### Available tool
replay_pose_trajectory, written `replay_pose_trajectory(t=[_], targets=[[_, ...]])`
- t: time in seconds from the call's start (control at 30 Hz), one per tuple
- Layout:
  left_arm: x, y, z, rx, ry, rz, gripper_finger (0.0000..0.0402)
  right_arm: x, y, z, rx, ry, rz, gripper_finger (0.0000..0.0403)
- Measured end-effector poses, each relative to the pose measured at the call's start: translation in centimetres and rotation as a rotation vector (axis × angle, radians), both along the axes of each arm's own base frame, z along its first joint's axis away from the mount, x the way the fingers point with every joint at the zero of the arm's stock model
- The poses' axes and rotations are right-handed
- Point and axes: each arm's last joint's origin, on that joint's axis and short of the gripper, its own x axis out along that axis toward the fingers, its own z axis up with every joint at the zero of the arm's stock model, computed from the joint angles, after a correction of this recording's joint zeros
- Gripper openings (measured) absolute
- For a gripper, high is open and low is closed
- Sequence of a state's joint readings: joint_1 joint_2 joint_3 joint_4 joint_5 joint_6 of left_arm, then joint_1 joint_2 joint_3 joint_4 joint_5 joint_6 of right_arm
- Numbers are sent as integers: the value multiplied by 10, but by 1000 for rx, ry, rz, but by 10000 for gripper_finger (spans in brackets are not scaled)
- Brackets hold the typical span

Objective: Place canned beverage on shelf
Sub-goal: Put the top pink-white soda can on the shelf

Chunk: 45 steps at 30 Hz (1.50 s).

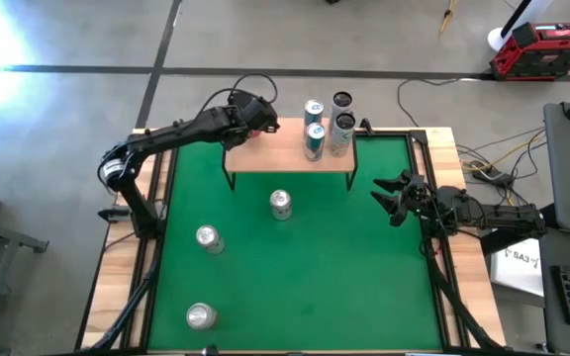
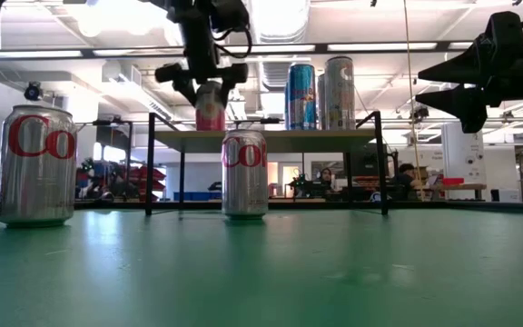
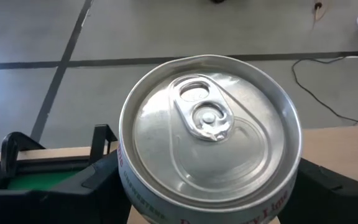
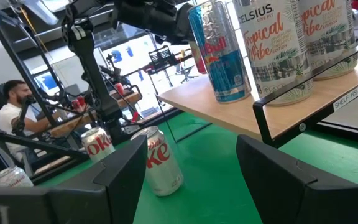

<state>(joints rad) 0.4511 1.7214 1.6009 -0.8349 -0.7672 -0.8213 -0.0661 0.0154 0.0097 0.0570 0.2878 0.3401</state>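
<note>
My left gripper is clamping a can over the shelf at 11 o'clock; right gripper sits parted at 3.

A green table carries a low wooden shelf and three silver soda cans, one just in front of the shelf. Four tall cans stand clustered at the shelf's right end.

Overhead, table-level, two wrist views — shelf shared
</note>
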Motion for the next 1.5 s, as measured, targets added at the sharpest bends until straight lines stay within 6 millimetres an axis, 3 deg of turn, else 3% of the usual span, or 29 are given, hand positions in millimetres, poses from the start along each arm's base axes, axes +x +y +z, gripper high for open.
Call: replay_pose_trajectory(t=[0.73,1.1,1.3,1.5], targets=[[-3,9,-12,-27,14,58,291,0,0,0,0,0,0,238],[-5,6,-11,-39,15,76,393,0,0,0,0,0,0,238],[-10,-6,0,-33,11,55,392,0,0,0,0,0,0,238],[-24,-39,20,-73,-35,24,398,0,0,0,0,0,0,238]])
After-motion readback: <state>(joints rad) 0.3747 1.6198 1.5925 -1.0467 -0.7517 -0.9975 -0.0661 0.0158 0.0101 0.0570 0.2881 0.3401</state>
